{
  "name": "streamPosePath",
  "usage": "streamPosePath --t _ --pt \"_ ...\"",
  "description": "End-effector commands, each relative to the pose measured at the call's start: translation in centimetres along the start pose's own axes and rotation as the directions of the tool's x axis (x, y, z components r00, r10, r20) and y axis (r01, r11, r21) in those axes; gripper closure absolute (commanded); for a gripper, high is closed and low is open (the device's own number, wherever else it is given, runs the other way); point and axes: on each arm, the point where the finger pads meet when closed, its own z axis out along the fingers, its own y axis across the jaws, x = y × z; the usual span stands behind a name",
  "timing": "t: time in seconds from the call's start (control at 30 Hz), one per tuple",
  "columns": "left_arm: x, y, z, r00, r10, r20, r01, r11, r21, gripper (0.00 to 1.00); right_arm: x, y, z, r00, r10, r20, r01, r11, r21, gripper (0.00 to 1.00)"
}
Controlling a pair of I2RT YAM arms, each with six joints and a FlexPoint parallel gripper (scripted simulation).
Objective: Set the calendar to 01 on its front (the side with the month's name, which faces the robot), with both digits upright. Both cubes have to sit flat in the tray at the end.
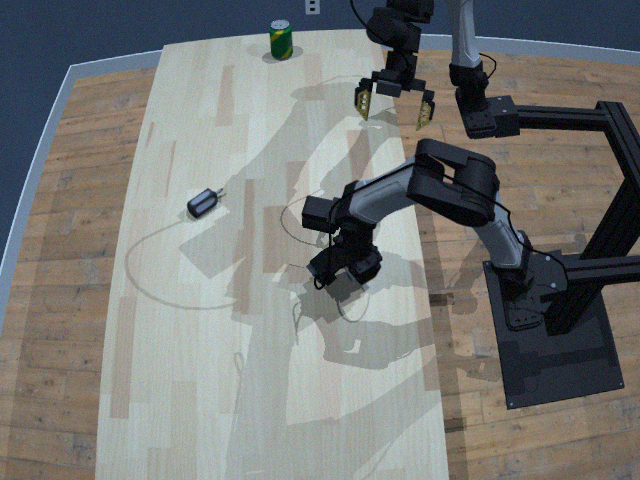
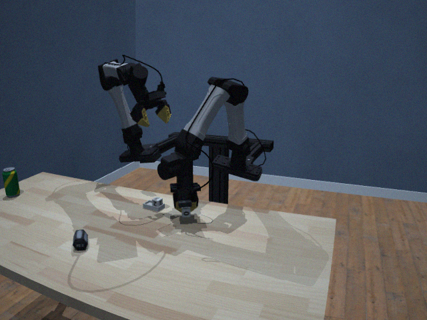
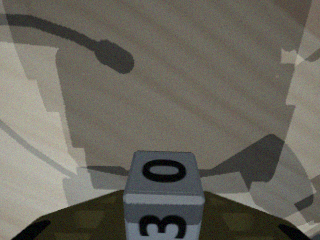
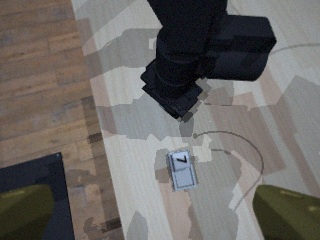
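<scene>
Loose cube: The cube (image 2: pixel 186 213) (image 3: pixel 164 172) was outside the tray, low over or on the table (image 1: pixel 206 361) (image 2: pixel 241 293); contact with the wood could not be confirmed. It showed a 0 and a 3 on adjoining faces. The 0 lay sideways in the exterior view, on the side away from the robot.
Left gripper: The left gripper (image 2: pixel 186 207) (image 3: pixel 162 199) (image 4: pixel 166 103) was closed on the loose cube, one pad against each side.
Tray: The tray (image 2: pixel 147 207) (image 4: pixel 193 188) stood on the table near the left gripper, one half unfilled.
Seated cube: The tray cube (image 2: pixel 157 201) (image 4: pixel 180 160) occupied the other half, a 7 on its top face.
Front reading: No view showed the robot-facing side; the displayed digit could not be read.
Right gripper: The right gripper (image 1: pixel 395 111) (image 2: pixel 154 119) (image 4: pixel 154 193) was wide open above the table edge, holding nothing.
Surroundings: A green can (image 1: pixel 281 41) (image 2: pixel 11 182) and a dark device (image 1: pixel 202 203) (image 2: pixel 80 240) stood well apart from the tray.
Completion status: One cube was in the tray; the 01 setting was incomplete.
Remaining work: The loose cube probably required reorientation and flat seating. The seated cube's digit and order required verification.
</scene>
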Motion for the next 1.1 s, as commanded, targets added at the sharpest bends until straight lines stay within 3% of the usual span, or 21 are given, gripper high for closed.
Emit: streamPosePath --t 0.0,0.2,0.4,0.57,0.87,0.97,1.07 --pt "-0.9 -0.6 -1.1 0.999 -0.006 0.037 0.005 0.999 0.034 0.80 -0.7 0.1 -0.5 1.000 -0.004 0.024 0.004 1.000 0.000 0.00" --pt "-0.8 -0.7 -2.1 0.999 -0.004 0.035 0.004 1.000 0.027 0.81 -0.7 0.1 -0.5 1.000 -0.004 0.024 0.004 1.000 0.000 0.00" --pt "0.3 -1.9 -6.5 0.999 -0.005 0.038 0.004 1.000 0.027 0.81 -0.7 0.1 -0.5 1.000 -0.004 0.024 0.004 1.000 0.000 0.00" --pt "2.7 -4.2 -6.3 1.000 0.006 0.018 -0.006 1.000 -0.004 0.81 -0.7 0.1 -0.5 1.000 -0.004 0.024 0.004 1.000 0.000 0.00" --pt "2.2 -2.7 -7.3 1.000 -0.007 0.009 0.007 1.000 -0.006 0.81 1.3 0.6 -1.2 0.996 0.082 -0.032 -0.080 0.995 0.066 0.00" --pt "1.9 -3.3 -8.2 0.996 0.080 0.028 -0.080 0.997 0.008 0.81 2.4 1.2 -2.0 0.989 0.138 -0.047 -0.131 0.984 0.117 0.00" --pt "2.6 -4.1 -7.9 0.962 0.273 0.022 -0.273 0.962 -0.001 0.81 4.7 2.3 -3.5 0.973 0.226 -0.046 -0.212 0.954 0.212 0.00"
